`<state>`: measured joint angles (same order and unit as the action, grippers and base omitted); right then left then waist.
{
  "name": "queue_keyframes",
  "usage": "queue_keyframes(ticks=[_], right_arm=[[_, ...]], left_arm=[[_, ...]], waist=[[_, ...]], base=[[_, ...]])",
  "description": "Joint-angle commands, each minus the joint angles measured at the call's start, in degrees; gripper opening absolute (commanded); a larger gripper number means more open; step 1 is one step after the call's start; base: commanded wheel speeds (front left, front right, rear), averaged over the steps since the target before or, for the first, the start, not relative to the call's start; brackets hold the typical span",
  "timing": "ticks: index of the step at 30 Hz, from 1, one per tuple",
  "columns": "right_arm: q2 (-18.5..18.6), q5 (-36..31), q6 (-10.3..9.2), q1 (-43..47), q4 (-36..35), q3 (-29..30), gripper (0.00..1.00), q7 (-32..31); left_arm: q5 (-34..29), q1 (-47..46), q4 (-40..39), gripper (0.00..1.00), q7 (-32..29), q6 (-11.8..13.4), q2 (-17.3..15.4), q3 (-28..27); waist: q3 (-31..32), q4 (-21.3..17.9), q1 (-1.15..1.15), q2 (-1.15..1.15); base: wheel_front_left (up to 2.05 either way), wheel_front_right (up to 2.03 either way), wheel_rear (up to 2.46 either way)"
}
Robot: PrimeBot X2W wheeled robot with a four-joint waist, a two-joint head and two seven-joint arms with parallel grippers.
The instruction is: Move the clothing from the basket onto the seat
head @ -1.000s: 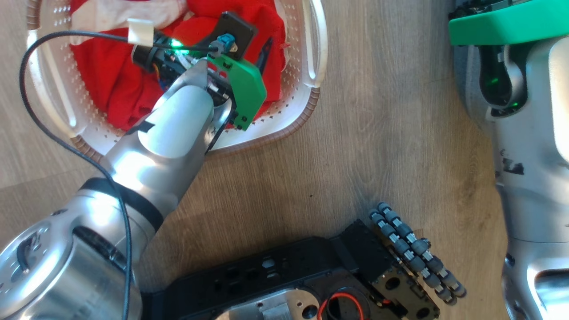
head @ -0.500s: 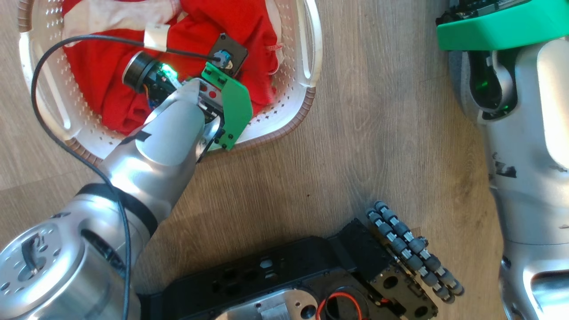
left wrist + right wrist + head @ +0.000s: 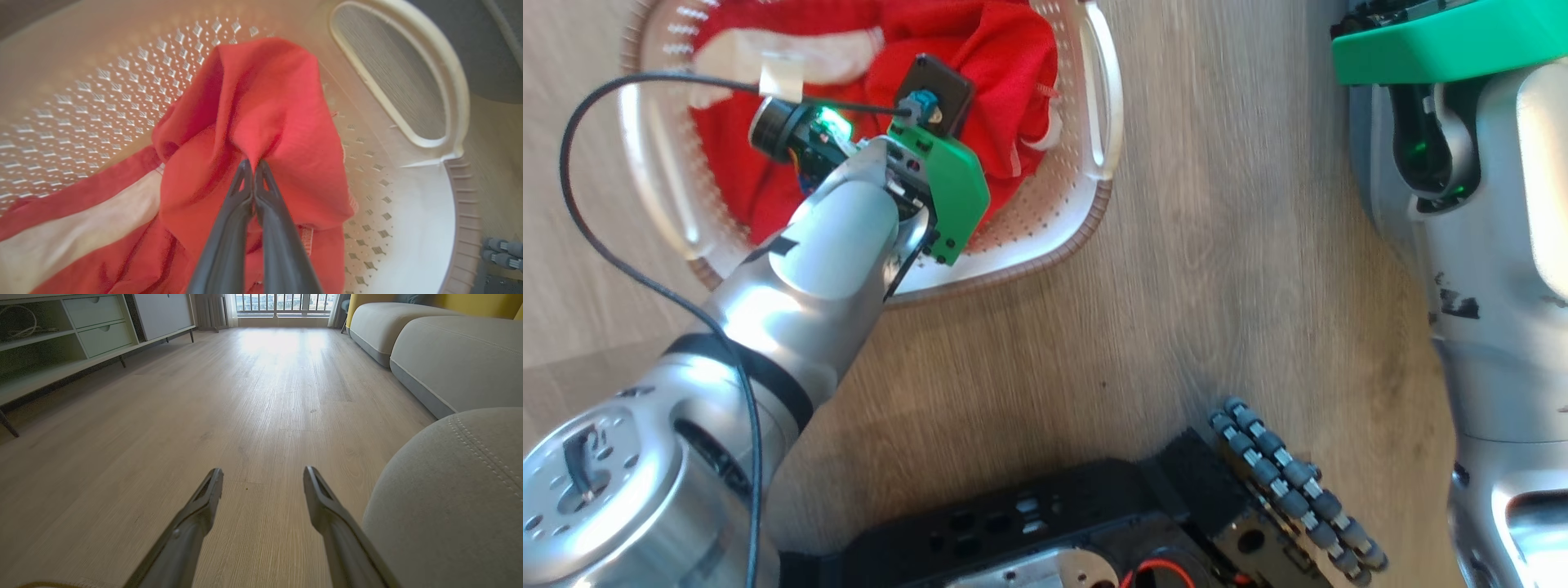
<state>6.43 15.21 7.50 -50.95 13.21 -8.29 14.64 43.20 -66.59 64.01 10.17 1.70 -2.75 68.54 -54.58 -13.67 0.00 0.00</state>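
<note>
Clothing of bright red soft fabric with white bands (image 3: pixel 261 102) lies heaped inside the small cream-white perforated plastic basket with a brown woven-look rim (image 3: pixel 1045 245), which stands on the pale wood-grain plank floor (image 3: pixel 1176 269) at the far left of the robot. In the left wrist view a peaked fold of the red cloth is pinched between the two dark fingers of the left gripper (image 3: pixel 253 165), whose jaws are pressed together on it. The fold seems drawn up off the pile, though blur makes that hard to judge. A broad white band (image 3: pixel 73 232) runs to the left of the grip, and the basket's handle opening (image 3: pixel 392 81) lies far right of it.

From the head view, the silver left arm (image 3: pixel 825 245) reaches from the near left diagonally out over the basket's near rim, wrist tipped down into the cloth. The silver right arm (image 3: pixel 1503 327) hangs along the right edge. The right gripper (image 3: pixel 262 470) points out low over bare floor, jaws spread wide and holding nothing, with the large grey upholstered seat with pale stitched seams (image 3: pixel 449 498) just beside it on the right.
</note>
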Motion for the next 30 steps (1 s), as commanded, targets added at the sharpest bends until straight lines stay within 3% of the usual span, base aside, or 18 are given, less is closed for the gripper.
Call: queue_keyframes(ticks=[1, 14, 19, 30], right_arm=[[0.3, 0.3, -0.01, 2.0, -1.2, -0.4, 1.0, 0.4], [1.2, -0.9, -0.01, 8.8, 3.3, 0.3, 1.0, 0.4], [0.8, -1.1, -0.01, 13.1, 5.4, 0.1, 1.0, 0.4], [0.9, -0.9, -0.01, 22.4, 9.3, 0.2, 1.0, 0.4]], left_arm=[[0.2, 1.7, -1.0, 0.0, 0.9, 0.0, -0.1, -0.2], [3.8, 6.5, -5.6, 0.0, 4.8, 1.7, -0.1, -2.2], [1.5, 9.9, -9.2, 0.0, 4.8, 2.9, -0.1, -6.5], [-7.2, 19.6, -18.5, 0.0, 4.8, 2.5, -1.3, -18.5]], waist=[[2.5, 1.2, 0.0, 0.0], [17.3, 5.5, 0.0, 0.0], [24.8, 6.8, 0.0, 0.0], [39.2, 9.0, 0.0, 0.0]], base=[[0.0, 0.0, 0.0], [0.0, 0.0, 0.0], [0.0, 0.0, 0.0], [0.0, 0.0, 0.0]])
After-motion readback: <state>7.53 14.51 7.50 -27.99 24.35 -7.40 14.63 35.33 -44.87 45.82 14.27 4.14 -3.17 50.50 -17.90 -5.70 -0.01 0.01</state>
